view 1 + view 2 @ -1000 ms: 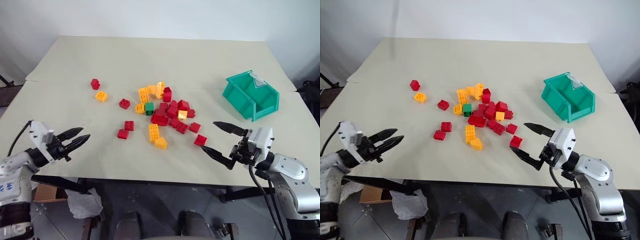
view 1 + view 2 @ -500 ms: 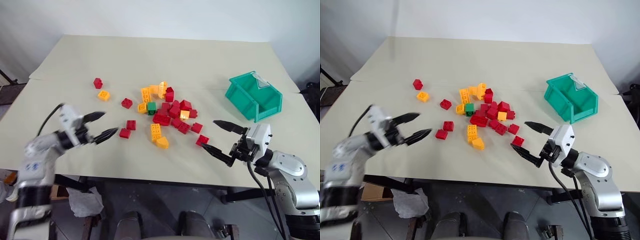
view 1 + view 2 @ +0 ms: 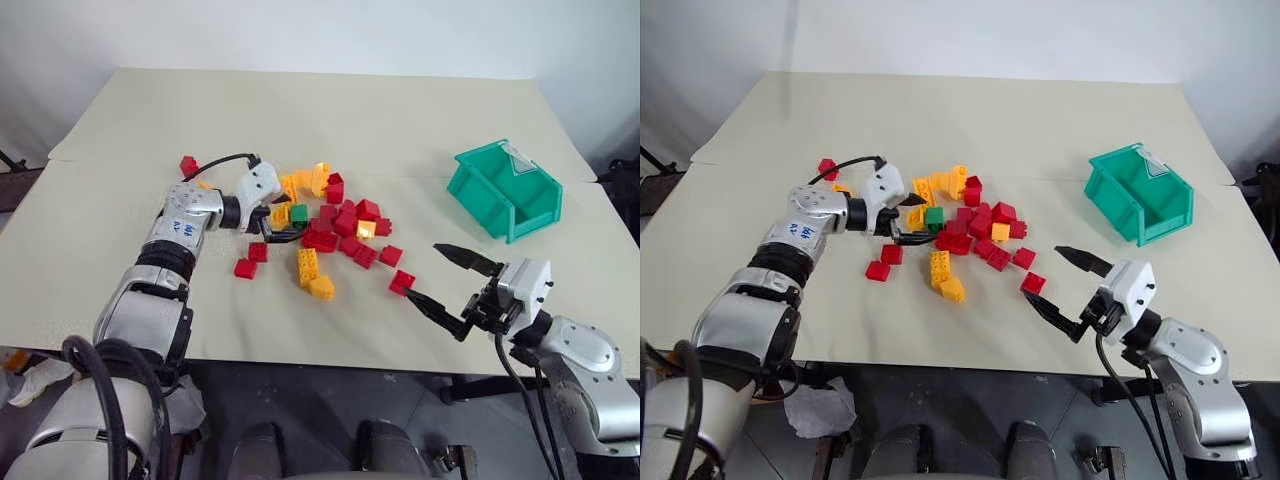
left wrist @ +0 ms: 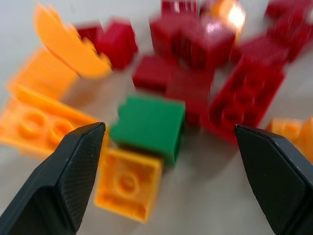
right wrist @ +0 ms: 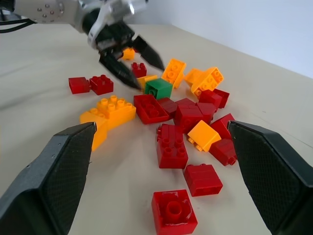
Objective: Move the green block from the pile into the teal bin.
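Since a second ago, my left gripper (image 3: 277, 224) has swung in from the near left edge of the table (image 3: 120, 210) to the left side of the pile (image 3: 335, 225), and its fingers have spread wide. It now sits just left of the green block (image 3: 298, 213), fingers open with nothing between them yet. My right gripper (image 3: 448, 287) hangs open and empty near the right front of the table, well apart from the teal bin (image 3: 503, 190) at the far right. The green block lies on the left fringe of the pile, crowded by a yellow-orange brick (image 4: 128, 188) touching its left side and red bricks (image 4: 239, 100) to its right. I judge the risk is closing on a neighbour too, or nudging the block deeper into the pile.
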`<move>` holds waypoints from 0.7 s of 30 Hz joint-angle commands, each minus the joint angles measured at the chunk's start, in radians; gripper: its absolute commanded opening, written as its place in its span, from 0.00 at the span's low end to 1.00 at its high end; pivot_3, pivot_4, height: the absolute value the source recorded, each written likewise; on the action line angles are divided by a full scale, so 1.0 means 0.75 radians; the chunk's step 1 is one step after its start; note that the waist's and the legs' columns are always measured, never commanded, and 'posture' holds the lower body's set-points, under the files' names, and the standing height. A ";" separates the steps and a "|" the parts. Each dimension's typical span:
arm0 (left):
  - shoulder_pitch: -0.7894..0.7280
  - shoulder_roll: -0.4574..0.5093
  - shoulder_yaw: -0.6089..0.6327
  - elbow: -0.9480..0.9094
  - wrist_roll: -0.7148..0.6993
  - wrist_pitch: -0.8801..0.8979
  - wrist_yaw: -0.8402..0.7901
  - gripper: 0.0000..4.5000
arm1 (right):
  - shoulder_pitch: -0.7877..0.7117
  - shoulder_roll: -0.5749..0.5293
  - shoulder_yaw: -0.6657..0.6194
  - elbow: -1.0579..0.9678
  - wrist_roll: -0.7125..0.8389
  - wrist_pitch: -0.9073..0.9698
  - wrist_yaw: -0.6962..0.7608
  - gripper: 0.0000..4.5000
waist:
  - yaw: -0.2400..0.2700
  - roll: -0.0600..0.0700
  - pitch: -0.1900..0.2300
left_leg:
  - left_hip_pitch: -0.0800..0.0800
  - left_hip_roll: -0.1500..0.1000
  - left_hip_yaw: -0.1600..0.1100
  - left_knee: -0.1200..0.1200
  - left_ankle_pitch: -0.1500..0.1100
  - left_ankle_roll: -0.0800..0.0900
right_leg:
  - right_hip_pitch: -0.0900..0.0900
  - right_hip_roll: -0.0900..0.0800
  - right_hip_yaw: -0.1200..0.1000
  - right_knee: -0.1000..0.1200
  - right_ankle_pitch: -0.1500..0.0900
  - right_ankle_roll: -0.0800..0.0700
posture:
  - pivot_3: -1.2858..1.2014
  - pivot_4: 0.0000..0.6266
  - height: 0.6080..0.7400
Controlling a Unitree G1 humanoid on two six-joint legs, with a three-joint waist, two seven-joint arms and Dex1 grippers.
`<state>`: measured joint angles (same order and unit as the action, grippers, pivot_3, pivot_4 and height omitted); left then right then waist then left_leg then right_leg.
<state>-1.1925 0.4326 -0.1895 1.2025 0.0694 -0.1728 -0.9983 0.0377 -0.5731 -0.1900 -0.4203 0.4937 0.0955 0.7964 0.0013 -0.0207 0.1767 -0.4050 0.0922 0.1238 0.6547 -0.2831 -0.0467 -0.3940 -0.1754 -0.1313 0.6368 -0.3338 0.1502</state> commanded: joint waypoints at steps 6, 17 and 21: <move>-0.131 -0.079 0.031 0.135 0.080 -0.017 0.083 1.00 | 0.121 0.036 -0.070 -0.175 -0.005 -0.007 -0.133 1.00 | 0.009 -0.002 0.001 | 0.000 0.000 0.000 0.001 0.000 0.000 | 0.001 0.000 0.000 0.000 0.000 0.000 | 0.52 0.24 1.00; -0.151 -0.152 0.046 0.182 0.150 0.054 0.201 0.60 | 0.234 0.053 -0.119 -0.282 -0.008 -0.012 -0.223 1.00 | 0.015 -0.002 0.001 | 0.000 0.000 -0.001 0.001 0.000 0.000 | 0.001 0.000 0.000 0.000 0.000 0.000 | 0.52 0.24 1.00; -0.140 -0.149 0.071 0.182 0.141 0.068 0.169 0.35 | 0.259 0.058 -0.127 -0.303 -0.008 -0.016 -0.243 1.00 | 0.014 -0.002 0.001 | 0.001 0.000 0.000 0.002 0.000 0.000 | 0.001 0.000 0.001 0.001 0.000 0.000 | 0.52 0.24 1.00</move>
<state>-1.2948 0.3190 -0.1390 1.3302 0.1659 -0.1389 -0.8563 0.2252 -0.5373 -0.2504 -0.5975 0.4832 0.0965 0.6268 0.0119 -0.0221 0.1775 -0.4044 0.0922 0.1235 0.6563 -0.2832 -0.0466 -0.3929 -0.1754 -0.1309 0.6375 -0.3338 0.1502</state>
